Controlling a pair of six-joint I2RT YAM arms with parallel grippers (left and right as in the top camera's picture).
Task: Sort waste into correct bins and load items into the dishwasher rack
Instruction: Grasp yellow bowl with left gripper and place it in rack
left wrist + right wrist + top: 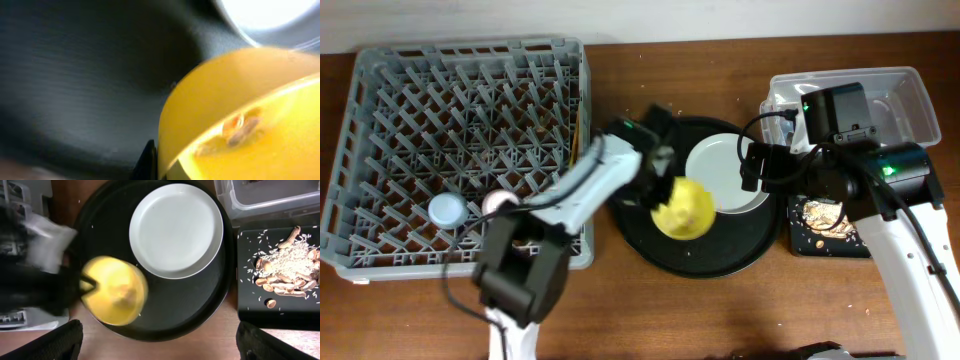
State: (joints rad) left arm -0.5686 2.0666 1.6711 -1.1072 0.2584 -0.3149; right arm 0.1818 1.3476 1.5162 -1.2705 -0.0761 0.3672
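Observation:
My left gripper [657, 192] is shut on the rim of the yellow bowl [685, 208], holding it tilted over the large round black tray. The bowl is blurred in the left wrist view [240, 100], with brownish food scraps [241, 127] inside. It also shows in the right wrist view [115, 296]. The pale plate [720, 172] [176, 230] lies flat on the round tray. My right gripper [758, 167] [160, 345] is open and empty, high above the plate. The dishwasher rack [380, 120] holds the blue cup [447, 208], the pink cup [498, 201] and the chopsticks [578, 135]. I cannot make out the wrapper or napkin.
The large round black tray [650, 245] [200, 315] sits right of the rack. The shallow black tray [850, 245] [250, 315] at the right holds rice and brown scraps [285, 265]. The clear tub [905, 95] [270, 200] stands behind it.

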